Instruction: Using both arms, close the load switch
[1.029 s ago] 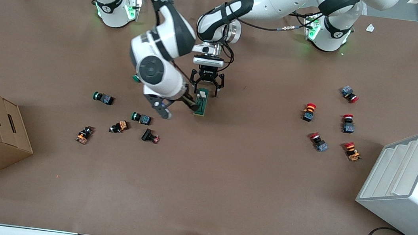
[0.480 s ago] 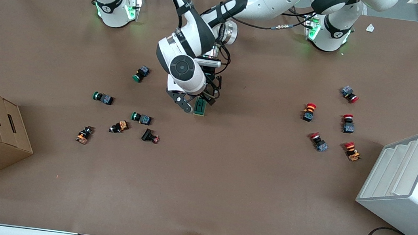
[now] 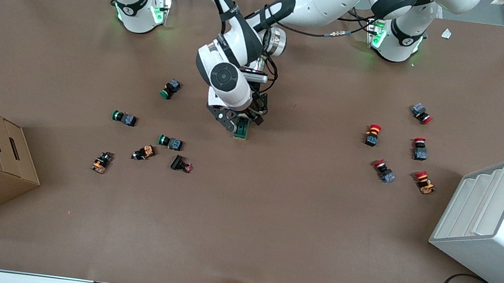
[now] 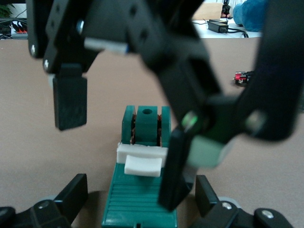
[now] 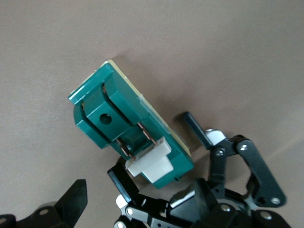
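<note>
Since a second ago the right arm has come down, so the right gripper (image 3: 228, 121) now sits low over the load switch (image 3: 242, 128), crowded against the left gripper (image 3: 251, 112). A green-capped push-button (image 3: 170, 88) that the arm was covering now shows.

The load switch lies flat on the table (image 3: 272, 211) about mid-table, long axis running toward the front camera. The left gripper straddles the end farther from that camera, jaws spread either side of the body, and whether they actually touch it can't be told.

In the left wrist view the right gripper's jaws hang open right over the white toggle (image 4: 142, 159), one finger (image 4: 70, 102) to each side, gripping nothing. So the toggle is directly below the right jaws, and that arm looks best placed to press it shut while the left one steadies the block.
</note>
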